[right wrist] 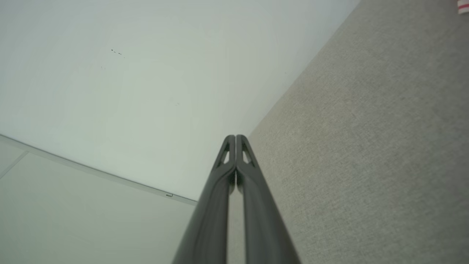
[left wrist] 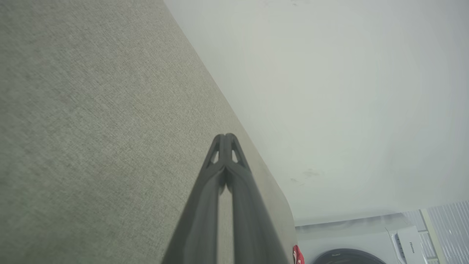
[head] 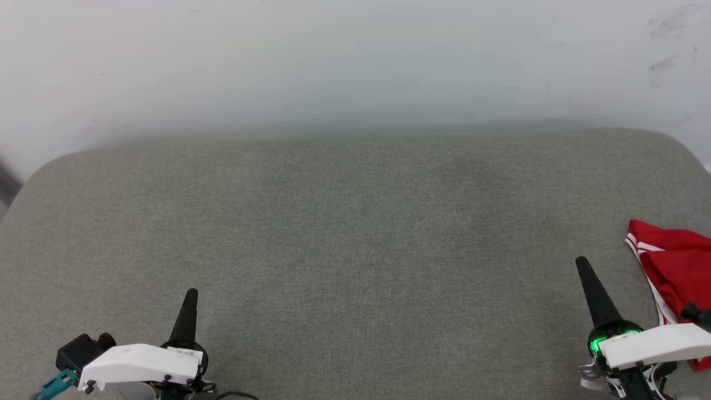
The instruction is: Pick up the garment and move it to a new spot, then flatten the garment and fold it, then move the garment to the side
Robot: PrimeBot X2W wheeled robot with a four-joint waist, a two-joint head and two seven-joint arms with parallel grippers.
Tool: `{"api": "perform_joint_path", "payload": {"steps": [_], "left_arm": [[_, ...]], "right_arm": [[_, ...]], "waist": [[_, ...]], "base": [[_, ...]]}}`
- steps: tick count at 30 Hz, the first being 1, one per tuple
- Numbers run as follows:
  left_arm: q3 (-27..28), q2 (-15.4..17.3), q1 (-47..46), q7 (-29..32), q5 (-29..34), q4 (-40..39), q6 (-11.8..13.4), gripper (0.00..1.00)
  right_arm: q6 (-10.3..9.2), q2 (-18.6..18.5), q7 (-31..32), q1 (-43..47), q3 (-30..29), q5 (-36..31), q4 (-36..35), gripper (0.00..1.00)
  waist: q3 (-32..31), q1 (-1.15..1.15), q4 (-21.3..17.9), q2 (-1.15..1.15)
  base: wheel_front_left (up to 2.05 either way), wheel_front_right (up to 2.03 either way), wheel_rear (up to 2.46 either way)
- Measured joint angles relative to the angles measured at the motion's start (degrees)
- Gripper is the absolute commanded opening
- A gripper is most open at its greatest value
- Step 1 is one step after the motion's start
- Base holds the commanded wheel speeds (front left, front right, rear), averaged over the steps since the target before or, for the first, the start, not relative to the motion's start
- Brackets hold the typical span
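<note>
Left claw: the left gripper (head: 191,294) sits at the near left, clenched. Its two dark fingers are pressed together at the tips with nothing between them. In the left wrist view only thin slits show just behind the tips.
Right claw: the right gripper (head: 582,262) sits at the near right, also clenched tip to tip and carrying nothing.
Contact: both finger pairs point toward the far side over the grey padded surface (head: 355,250). Neither tip rests on the fabric.
Garment: the garment (head: 680,266) lies folded at the right edge of the padded surface, just to the right of the right gripper and apart from its fingers. It is red, with white and red striped trim along its left border, and the picture's edge cuts it off.
Setting: the padded surface has rounded far corners, and a pale wall (head: 355,55) rises behind it.
</note>
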Motion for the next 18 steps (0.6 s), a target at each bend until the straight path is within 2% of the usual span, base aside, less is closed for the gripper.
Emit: {"api": "perform_joint_path", "payload": {"steps": [18], "left_arm": [[2.1,-1.5,-1.4,2.5,-8.0,0.6,-1.6,0.00]], "right_arm": [[0.00,0.0,0.4,-1.4,-0.8,10.0,2.3,0.00]], "waist": [[0.2,0.00,0.6,0.00]], "base": [[0.00,0.00,0.00]]}}
